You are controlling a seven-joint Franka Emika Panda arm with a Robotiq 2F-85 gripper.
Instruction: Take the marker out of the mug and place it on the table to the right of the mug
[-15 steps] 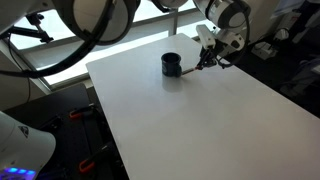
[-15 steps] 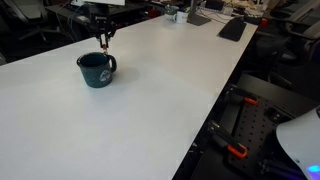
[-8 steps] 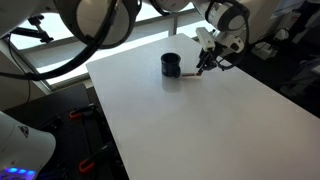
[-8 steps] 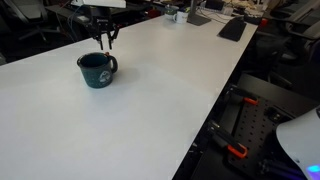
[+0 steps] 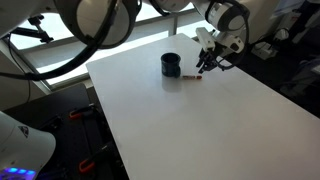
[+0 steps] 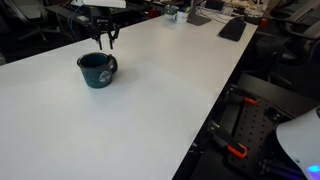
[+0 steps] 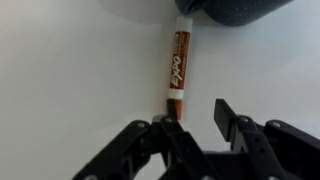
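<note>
The marker [image 7: 180,68], red-brown with a white end, lies flat on the white table [image 7: 70,70] in the wrist view. Its far end is next to the dark mug [image 7: 235,10]. My gripper [image 7: 194,112] is open just above the marker's near end and holds nothing. In an exterior view the mug [image 5: 171,65] stands at the table's far side, with the gripper [image 5: 204,64] beside it and the marker [image 5: 198,76] a small red streak below the fingers. In an exterior view the mug [image 6: 96,69] shows its handle, and the gripper [image 6: 104,40] hovers behind it.
The white table [image 5: 190,120] stretches wide in front of the mug. Dark keyboards and desk clutter [image 6: 232,28] lie at the far end. Black cables and red clamps [image 6: 235,150] sit on the robot's black mounting plate beside the table edge.
The gripper held the marker tilted beside the mug. It has since opened and let the marker go, and the marker now lies flat on the table.
</note>
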